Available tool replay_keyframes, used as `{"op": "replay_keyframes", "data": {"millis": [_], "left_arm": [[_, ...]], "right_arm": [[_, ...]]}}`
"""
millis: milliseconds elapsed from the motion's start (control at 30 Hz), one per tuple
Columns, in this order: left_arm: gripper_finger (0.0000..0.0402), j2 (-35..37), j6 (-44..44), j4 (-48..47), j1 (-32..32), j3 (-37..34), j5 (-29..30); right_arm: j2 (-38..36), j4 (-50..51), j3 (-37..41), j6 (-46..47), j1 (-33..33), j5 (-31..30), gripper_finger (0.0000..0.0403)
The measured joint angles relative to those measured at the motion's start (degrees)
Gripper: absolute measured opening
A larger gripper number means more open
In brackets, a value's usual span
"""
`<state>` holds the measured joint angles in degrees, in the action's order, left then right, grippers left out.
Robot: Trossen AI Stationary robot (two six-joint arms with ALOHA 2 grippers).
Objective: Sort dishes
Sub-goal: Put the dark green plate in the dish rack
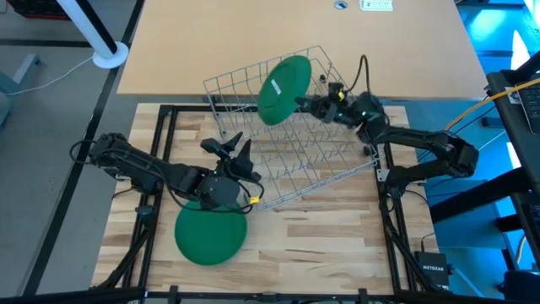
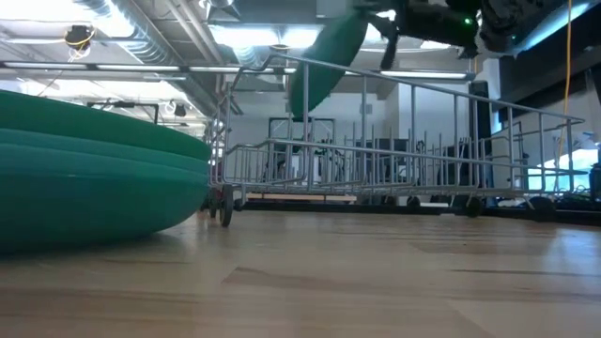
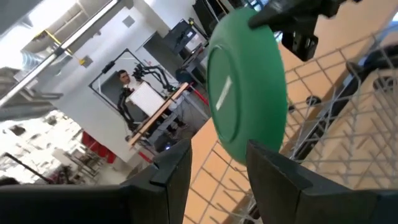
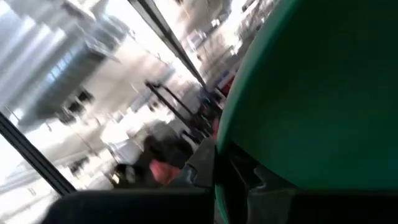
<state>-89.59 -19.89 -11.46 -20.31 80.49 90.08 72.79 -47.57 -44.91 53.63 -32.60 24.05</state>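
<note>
A green plate hangs tilted on edge over the grey wire rack, with my right gripper shut on it. The left wrist view shows the plate's back with a small white mark. I cannot tell whether its lower edge touches the wires. My left gripper stands open at the rack's left side, pointing level toward that plate, with nothing between its fingers. A stack of green plates lies flat on the table under my left arm, and looms large in the low view. My right gripper pinches the plate's rim between its two fingers, on the edge that faces the table's right side. The fingers come about level from the right. The plate stands tilted, slanting down and leftward from the hold, above the rack.
The wire rack sits askew across the table's middle, its upright tines between both arms. A bare wooden tabletop lies near the front edge. A lighter board extends behind the rack. Black frame rails run along both sides.
</note>
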Motion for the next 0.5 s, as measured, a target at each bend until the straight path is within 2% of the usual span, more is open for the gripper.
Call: {"op": "replay_keyframes", "data": {"millis": [200, 500], "left_arm": [[0.0143, 0.14, 0.75, -0.04, -0.36, 0.0, -0.07], [0.0143, 0.14, 5.12, -0.07, -0.15, 0.0, -0.09]], "right_arm": [[-3.51, 6.91, 0.0, -5.31, -13.25, 16.11, 0.0009], [-3.95, 7.07, 0.0, -8.52, -30.56, 35.64, 0.0009]]}}
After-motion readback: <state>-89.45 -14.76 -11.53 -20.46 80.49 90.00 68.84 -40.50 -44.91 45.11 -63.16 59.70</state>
